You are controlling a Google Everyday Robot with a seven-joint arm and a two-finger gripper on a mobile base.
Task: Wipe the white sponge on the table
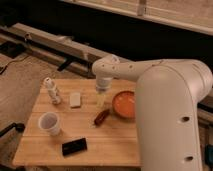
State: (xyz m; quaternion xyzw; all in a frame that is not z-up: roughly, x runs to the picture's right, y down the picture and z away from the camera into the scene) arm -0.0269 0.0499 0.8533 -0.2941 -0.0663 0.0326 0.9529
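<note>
First, check the start state: the gripper [101,99] hangs over the table [115,145] with its jaws spread and empty. The white sponge [75,99] lies flat, near the jaws but clear of them, on their bottle [52,91] side. Centre the jaws over the sponge, descend squarely, close gently — then press it flat to wipe.
</note>
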